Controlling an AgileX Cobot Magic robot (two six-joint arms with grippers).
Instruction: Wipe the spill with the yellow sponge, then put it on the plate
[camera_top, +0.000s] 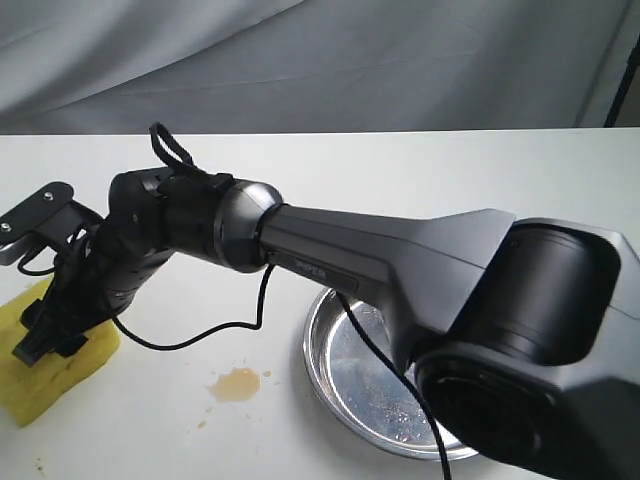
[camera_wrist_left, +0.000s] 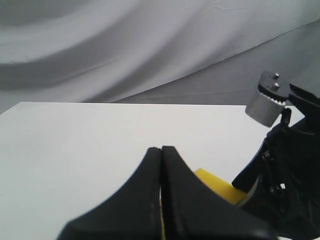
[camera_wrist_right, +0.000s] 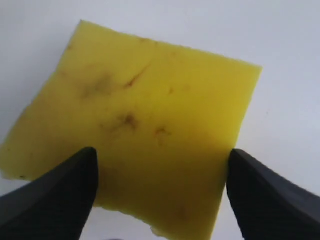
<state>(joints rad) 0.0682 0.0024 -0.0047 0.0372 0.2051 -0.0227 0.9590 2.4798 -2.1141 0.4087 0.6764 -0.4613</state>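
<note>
Lining up grasp: right gripper (camera_wrist_right: 162, 160) part open, empty, astride thick yellow foam sponge (camera_wrist_right: 145, 100); next clamp, wipe tan-brown spill (camera_top: 238, 385).

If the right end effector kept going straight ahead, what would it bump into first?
Probably the sponge, lying straight ahead of the open right end effector; how far off is unclear.

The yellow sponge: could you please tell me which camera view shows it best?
The right wrist view: the yellow sponge fills the frame, stained top face plain, between the fingers of the open right gripper. The exterior view catches it at the frame's edge, partly behind that gripper. The left wrist view shows only a yellow corner.
</note>
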